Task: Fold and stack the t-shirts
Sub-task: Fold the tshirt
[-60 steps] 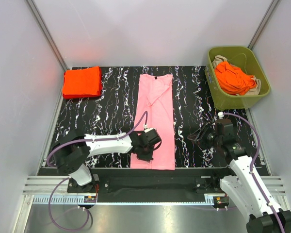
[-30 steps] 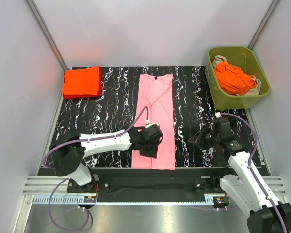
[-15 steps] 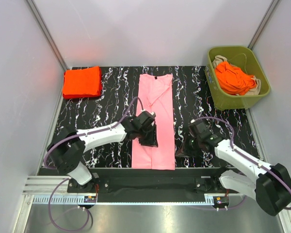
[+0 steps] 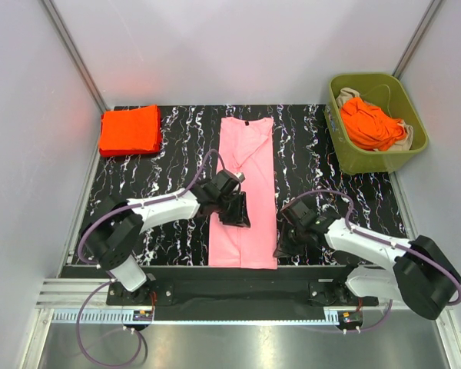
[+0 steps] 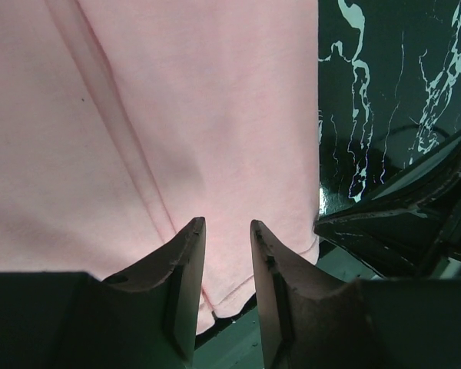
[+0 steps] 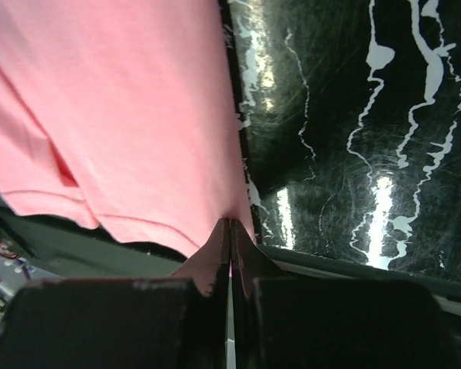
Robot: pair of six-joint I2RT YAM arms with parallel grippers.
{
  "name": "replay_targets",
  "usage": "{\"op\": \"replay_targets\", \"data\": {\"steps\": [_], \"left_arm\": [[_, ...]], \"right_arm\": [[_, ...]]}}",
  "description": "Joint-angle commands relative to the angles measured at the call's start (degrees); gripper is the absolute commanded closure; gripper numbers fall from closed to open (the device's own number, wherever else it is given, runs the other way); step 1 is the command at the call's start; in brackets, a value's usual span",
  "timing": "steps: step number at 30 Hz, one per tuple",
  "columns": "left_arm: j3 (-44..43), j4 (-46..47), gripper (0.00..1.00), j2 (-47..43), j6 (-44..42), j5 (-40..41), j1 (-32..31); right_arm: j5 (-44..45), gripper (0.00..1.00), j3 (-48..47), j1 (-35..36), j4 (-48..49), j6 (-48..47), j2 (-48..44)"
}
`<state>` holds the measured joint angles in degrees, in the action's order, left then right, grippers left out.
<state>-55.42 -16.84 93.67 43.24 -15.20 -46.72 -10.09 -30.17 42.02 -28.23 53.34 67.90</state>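
A light pink t-shirt [image 4: 246, 177], folded into a long narrow strip, lies down the middle of the black marbled table [image 4: 169, 161]. My left gripper [image 4: 240, 221] hovers over its near half, left of centre, open with only pink cloth [image 5: 177, 115] below the fingertips [image 5: 190, 238]. My right gripper [image 4: 279, 250] sits at the strip's near right corner, shut on the pink t-shirt's hem edge [image 6: 177, 231]; a sliver of pink shows between the closed jaws. A folded orange-red t-shirt [image 4: 129, 131] rests at the far left corner. More orange-red cloth [image 4: 371, 123] lies crumpled in the bin.
The olive-green bin [image 4: 415, 142] stands at the far right, off the black mat's corner. The table's near edge and metal rail [image 4: 238, 307] run just below the shirt hem. White enclosure walls close in both sides. My right arm [image 5: 415, 207] shows beside the shirt's edge.
My right arm swung left from the table's right side to the pink shirt's near right corner and shut on it. My left gripper moved away from the hem, farther up the shirt.
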Motion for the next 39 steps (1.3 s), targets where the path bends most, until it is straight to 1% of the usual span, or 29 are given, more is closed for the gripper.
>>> {"op": "replay_targets", "data": {"steps": [1,4,9,12,15,17,20,26,28,34,39], "left_arm": [[0.5,2.4,0.66,-1.3,-1.4,-1.4,0.3],[0.5,2.3,0.66,-2.3,-1.7,-1.2,1.0],[0.4,1.2,0.66,-4.3,-2.5,-1.1,3.7],[0.4,0.2,0.65,-5.9,-3.2,-0.9,5.5],[0.2,-2.1,0.65,-8.4,-4.9,1.0,6.5],[0.4,-3.9,0.64,-9.4,-5.9,2.6,7.0],[2.0,-4.3,0.64,-10.7,-6.3,1.8,7.8],[5.0,-3.7,0.63,-12.1,-6.2,1.9,9.0],[5.1,-3.4,0.63,-12.3,-6.2,1.8,9.3],[5.1,-2.9,0.63,-11.6,-6.6,1.4,10.4],[3.0,-3.7,0.62,-11.8,-7.9,0.9,11.9]], "right_arm": [[3.6,1.00,-0.1,1.9,1.0,1.9,2.2],[4.9,1.00,-0.2,2.8,0.6,2.6,3.4],[8.6,1.00,-1.9,3.3,-3.8,2.0,4.5],[8.6,1.00,-3.5,3.9,-5.9,1.7,3.4],[8.2,1.00,-5.9,3.9,-7.5,1.4,1.2],[7.6,1.00,-7.4,3.9,-7.5,1.3,0.5],[5.6,1.00,-8.1,3.9,-6.6,1.2,1.4],[4.0,1.00,-4.8,6.8,-3.2,4.7,2.5],[4.5,1.00,-3.8,8.4,-2.5,5.6,3.5],[6.7,1.00,-2.6,10.0,-1.1,7.0,7.8],[8.1,1.00,-3.7,10.1,-2.4,6.5,6.3]]}}
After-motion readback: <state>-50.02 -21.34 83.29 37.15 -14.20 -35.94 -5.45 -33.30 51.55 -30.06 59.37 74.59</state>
